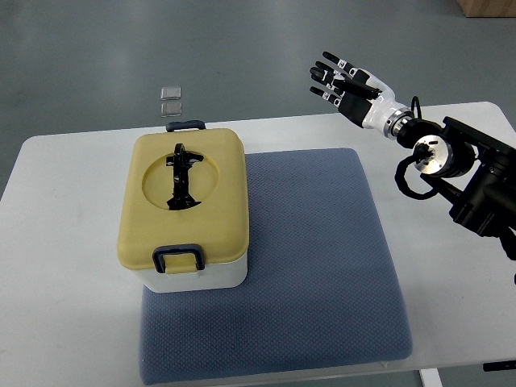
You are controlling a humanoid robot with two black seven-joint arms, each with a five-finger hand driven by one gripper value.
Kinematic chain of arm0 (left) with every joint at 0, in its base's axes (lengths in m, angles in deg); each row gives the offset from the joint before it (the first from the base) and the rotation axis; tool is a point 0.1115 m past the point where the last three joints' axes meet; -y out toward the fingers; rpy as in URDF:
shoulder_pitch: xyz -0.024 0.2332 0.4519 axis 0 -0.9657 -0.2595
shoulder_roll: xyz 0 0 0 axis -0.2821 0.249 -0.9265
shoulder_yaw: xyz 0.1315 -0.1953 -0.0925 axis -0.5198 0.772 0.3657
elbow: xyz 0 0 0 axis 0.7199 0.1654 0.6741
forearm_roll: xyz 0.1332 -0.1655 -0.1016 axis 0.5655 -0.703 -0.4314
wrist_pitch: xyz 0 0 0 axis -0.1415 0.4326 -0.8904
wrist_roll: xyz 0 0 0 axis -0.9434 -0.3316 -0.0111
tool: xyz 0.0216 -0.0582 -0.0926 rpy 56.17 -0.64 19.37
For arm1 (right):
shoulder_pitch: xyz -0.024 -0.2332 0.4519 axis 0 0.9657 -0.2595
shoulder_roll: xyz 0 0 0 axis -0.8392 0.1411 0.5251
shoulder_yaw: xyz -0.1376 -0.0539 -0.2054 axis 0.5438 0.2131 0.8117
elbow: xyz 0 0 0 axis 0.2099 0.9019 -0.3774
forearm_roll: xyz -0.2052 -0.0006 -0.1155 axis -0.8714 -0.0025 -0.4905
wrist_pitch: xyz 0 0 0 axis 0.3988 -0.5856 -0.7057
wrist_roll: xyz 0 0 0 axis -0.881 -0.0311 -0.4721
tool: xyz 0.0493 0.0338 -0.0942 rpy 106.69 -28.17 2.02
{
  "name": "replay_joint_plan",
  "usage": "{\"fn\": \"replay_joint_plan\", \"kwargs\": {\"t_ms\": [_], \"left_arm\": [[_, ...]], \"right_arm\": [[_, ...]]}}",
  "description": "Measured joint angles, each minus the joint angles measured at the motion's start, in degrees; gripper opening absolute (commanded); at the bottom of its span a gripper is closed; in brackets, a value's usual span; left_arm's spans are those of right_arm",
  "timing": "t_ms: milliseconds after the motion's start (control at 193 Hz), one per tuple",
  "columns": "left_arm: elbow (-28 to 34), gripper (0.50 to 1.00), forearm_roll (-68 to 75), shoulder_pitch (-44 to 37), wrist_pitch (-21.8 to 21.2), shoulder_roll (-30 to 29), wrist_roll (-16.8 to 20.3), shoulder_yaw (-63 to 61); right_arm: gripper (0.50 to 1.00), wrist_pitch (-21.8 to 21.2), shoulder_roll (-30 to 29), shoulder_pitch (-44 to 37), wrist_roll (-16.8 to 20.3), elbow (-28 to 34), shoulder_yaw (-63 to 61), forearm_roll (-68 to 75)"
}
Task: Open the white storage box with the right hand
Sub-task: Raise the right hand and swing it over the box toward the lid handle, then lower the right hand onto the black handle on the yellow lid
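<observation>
Fingers [329,74] of the right hand [345,85] are spreading wide and holding nothing, pointing toward the picture's upper left. That hand is hovering above the far edge of the white table [72,322], well apart from the storage box [187,211], with its black arm [459,165] reaching in from the right edge. On the table a blue-grey mat [322,266] is lying, and the box is sitting on the mat's left part, overhanging its left edge. The box is wearing its tan lid [211,218], shut, with a black handle [181,176] lying in the lid's round recess and dark latches at the near and far ends. Beyond the table, two small clear squares [170,99] are lying on the floor.
</observation>
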Motion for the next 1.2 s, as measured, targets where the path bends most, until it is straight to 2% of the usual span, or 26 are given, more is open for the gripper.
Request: {"fn": "replay_joint_plan", "kwargs": {"t_ms": [218, 425, 871, 1058, 1198], "left_arm": [[0.0, 1.0, 0.0, 0.0, 0.0, 0.0, 0.0, 0.0], [0.0, 1.0, 0.0, 0.0, 0.0, 0.0, 0.0, 0.0], [0.0, 1.0, 0.0, 0.0, 0.0, 0.0, 0.0, 0.0], [0.0, 1.0, 0.0, 0.0, 0.0, 0.0, 0.0, 0.0], [0.0, 1.0, 0.0, 0.0, 0.0, 0.0, 0.0, 0.0]], "right_arm": [[0.932, 0.1, 0.6, -5.7, -0.5, 0.4, 0.7, -15.1], [0.932, 0.2, 0.8, -12.6, -3.1, 1.8, 4.1, -34.0], [0.93, -0.2, 0.6, -25.3, -11.8, 9.1, 16.8, -61.7], [0.93, -0.2, 0.3, -32.7, -15.3, 13.0, 25.2, -67.2], [0.93, -0.2, -0.9, -37.8, -16.9, 13.6, 31.1, -70.9]]}}
